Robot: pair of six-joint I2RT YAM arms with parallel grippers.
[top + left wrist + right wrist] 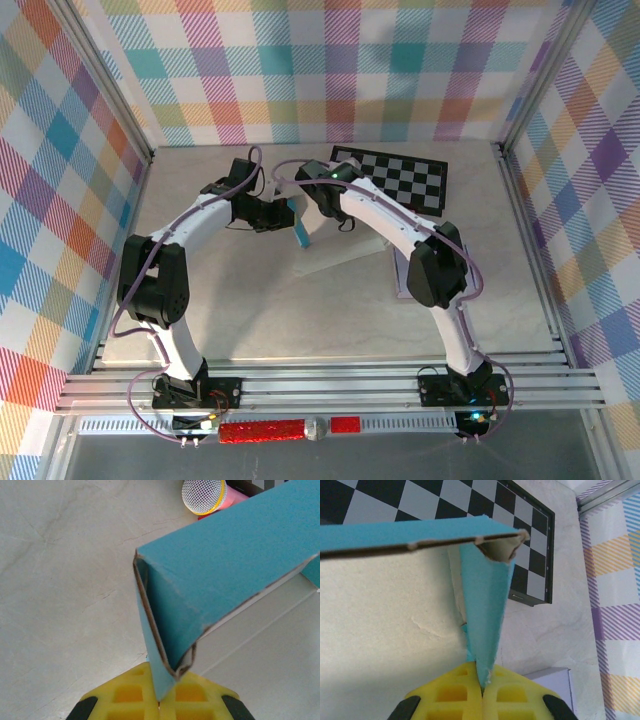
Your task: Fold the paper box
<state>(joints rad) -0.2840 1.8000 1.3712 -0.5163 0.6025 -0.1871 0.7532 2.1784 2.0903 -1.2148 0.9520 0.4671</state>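
Teal paper box (225, 565), brown at its cut edges; yellow pads on the left end effector (160, 700) and right end effector (482, 692); pale, marbled beige tabletop (250, 320); black-and-white chequered board (400, 178); pastel plaid walls (300, 70); white-and-black arms (200, 215).

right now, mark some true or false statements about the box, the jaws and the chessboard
1. The left jaws are shut on the paper box. True.
2. The right jaws hang open and empty. False: they are shut on the paper box too.
3. A chessboard lies on the far side of the table, right of centre. True.
4. The paper box is red. False: it is teal.
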